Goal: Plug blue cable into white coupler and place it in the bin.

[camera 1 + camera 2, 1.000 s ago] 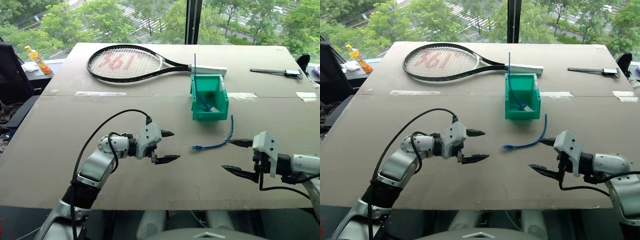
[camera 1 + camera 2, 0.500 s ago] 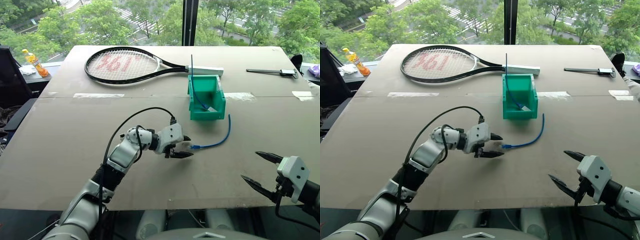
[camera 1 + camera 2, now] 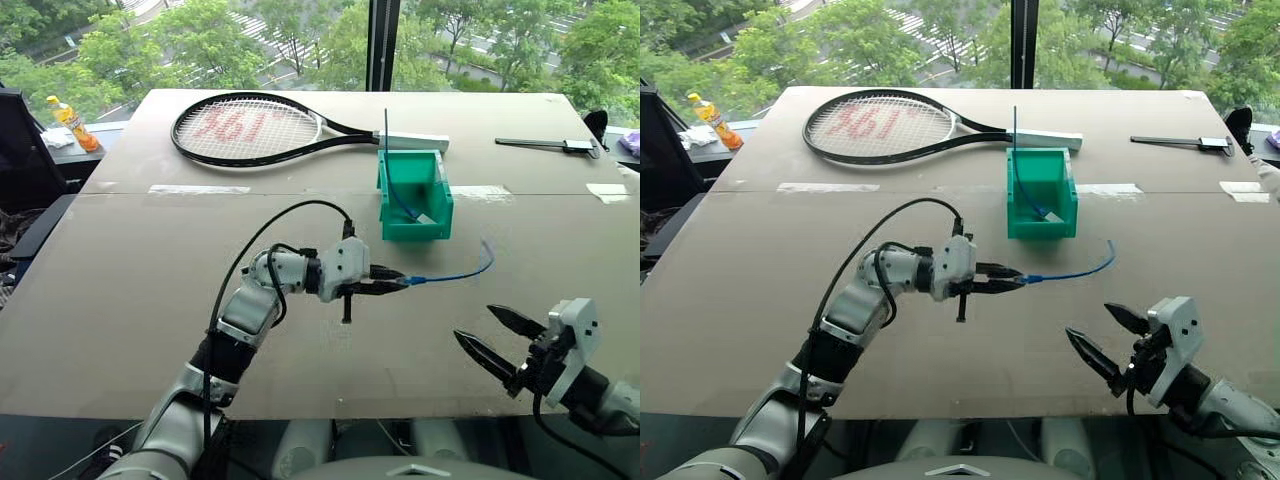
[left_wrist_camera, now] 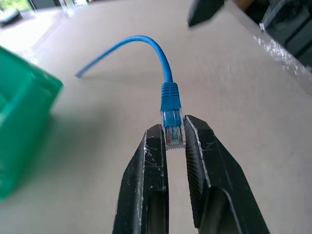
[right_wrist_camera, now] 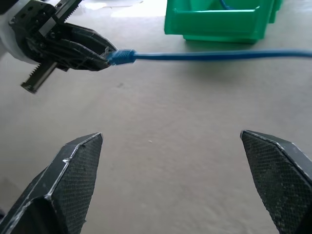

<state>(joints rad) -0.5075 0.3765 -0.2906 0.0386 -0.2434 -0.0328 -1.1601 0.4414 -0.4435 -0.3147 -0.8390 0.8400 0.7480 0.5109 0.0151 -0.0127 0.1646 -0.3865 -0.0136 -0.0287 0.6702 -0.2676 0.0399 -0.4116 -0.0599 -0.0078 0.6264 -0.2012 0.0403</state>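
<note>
Your left gripper (image 4: 174, 141) is clamped on the clear plug of the thin bright-blue cable (image 3: 450, 276), lifted off the brown table (image 3: 120, 280) before the teal plastic bin (image 3: 415, 196). Your right gripper (image 3: 492, 338) gapes empty. The small white coupler is hard to make out inside the bin.

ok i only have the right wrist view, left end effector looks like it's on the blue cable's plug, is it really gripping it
observer: Yes. In the left wrist view the left end effector has its two fingers shut on the clear plug of the blue cable.
operator: and the white coupler, where
observer: A small white piece, probably the coupler, lies inside the bin, at the foot of an upright blue cable.
operator: anything behind the bin
observer: A tennis racket lies flat on the table just past it.
</note>
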